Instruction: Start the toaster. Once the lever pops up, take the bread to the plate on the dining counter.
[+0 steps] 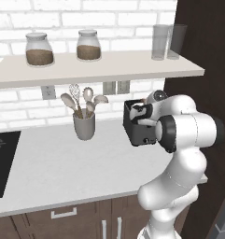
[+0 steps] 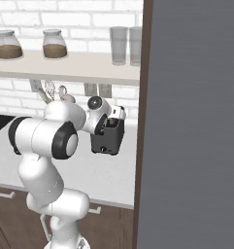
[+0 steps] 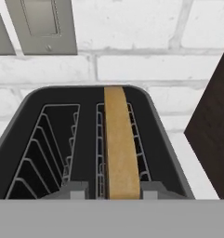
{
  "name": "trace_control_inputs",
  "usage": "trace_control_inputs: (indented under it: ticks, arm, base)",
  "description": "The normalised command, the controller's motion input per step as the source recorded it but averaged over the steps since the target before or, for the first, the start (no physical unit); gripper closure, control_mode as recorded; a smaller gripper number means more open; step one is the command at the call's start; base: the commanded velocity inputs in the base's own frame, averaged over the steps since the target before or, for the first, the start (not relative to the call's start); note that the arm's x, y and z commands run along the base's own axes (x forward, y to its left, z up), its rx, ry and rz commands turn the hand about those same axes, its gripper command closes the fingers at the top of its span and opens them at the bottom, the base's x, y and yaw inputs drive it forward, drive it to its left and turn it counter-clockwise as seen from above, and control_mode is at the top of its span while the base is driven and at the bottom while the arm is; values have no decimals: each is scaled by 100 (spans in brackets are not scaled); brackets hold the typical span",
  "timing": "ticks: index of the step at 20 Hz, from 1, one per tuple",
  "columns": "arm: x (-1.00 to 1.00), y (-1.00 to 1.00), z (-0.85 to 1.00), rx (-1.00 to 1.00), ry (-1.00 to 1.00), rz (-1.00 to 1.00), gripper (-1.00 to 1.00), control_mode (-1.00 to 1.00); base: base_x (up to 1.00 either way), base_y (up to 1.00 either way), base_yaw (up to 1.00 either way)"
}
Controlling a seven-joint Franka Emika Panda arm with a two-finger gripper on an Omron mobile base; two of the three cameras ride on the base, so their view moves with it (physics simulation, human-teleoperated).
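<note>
The dark grey toaster (image 1: 138, 133) (image 2: 108, 139) (image 3: 88, 135) stands on the light counter against the brick wall, next to a dark tall panel. The bread (image 3: 120, 144), a tan slice, stands upright in the toaster's right slot; the left slot is empty. My gripper (image 3: 114, 188) (image 1: 140, 112) (image 2: 111, 121) hangs directly over the toaster's top, its fingers straddling the near end of the bread. The right finger looks to be against the slice, while a small gap shows on the left. The plate and the dining counter are out of view.
A grey utensil cup (image 1: 84, 125) stands left of the toaster. A shelf (image 1: 95, 70) with jars and glasses runs overhead. The dark tall panel (image 1: 202, 70) closes in the right side. A black cooktop (image 1: 2, 158) lies at far left. Wall outlets (image 3: 41, 23) sit behind the toaster.
</note>
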Motion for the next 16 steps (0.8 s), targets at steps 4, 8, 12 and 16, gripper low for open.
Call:
trace_control_inputs:
  ticks: [4, 8, 12, 16]
  arm:
    - [6, 0, -4, 0, -2, 0, 100, -100]
    - [4, 0, -1, 0, -3, 0, 100, -100]
    - [0, 0, 0, 0, -5, 0, 100, -100]
    - [0, -2, 16, 7, -5, 0, 100, -100]
  base:
    - [0, 0, 0]
    - [0, 0, 0]
    - [0, 0, 0]
    - [0, 0, 0]
